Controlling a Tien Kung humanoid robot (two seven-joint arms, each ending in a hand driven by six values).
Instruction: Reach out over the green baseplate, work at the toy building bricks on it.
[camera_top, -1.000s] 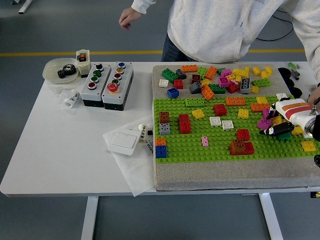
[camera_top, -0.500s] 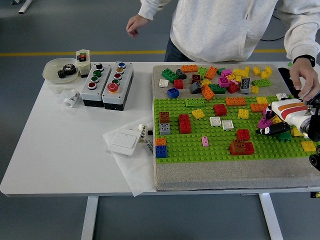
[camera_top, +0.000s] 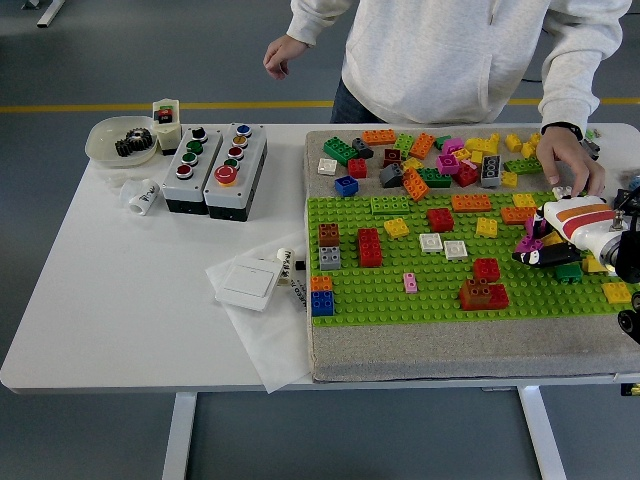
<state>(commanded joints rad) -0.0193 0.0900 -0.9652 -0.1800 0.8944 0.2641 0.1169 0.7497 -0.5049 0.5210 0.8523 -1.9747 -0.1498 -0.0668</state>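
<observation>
The right hand (camera_top: 556, 243) enters from the right edge of the head view and lies low over the right end of the green baseplate (camera_top: 400, 300). Its white shell carries red and orange stripes; black fingers (camera_top: 545, 258) extend leftward and are closed around a magenta brick (camera_top: 530, 240), which sits just above the plate studs. A dark green brick (camera_top: 569, 270) lies directly beside the fingers, and a yellow brick (camera_top: 617, 292) sits near the plate's right edge.

The baseplate rests on a grey pad (camera_top: 400, 362) covering the right half of the white table (camera_top: 120, 300). Bricks are pressed onto the plate well apart from one another: a red pair (camera_top: 369, 246) left of centre, a brown-on-grey stack (camera_top: 329, 246), an orange-on-blue stack (camera_top: 322, 296) at the left margin, and a red-brown block (camera_top: 483, 294) near the front. A loose pile of bricks (camera_top: 430, 158) (mixed colours) lies on the pad beyond the plate's far edge.

A person in a white sweatshirt stands at the far side. One of the person's hands (camera_top: 570, 160) reaches down to the plate's far right corner, fingertips just beside the robot hand; the other (camera_top: 283, 55) hangs clear of the table.

On the table's left half: two button boxes (camera_top: 215, 168), a bowl (camera_top: 122, 140), a white wall switch (camera_top: 249, 284).
</observation>
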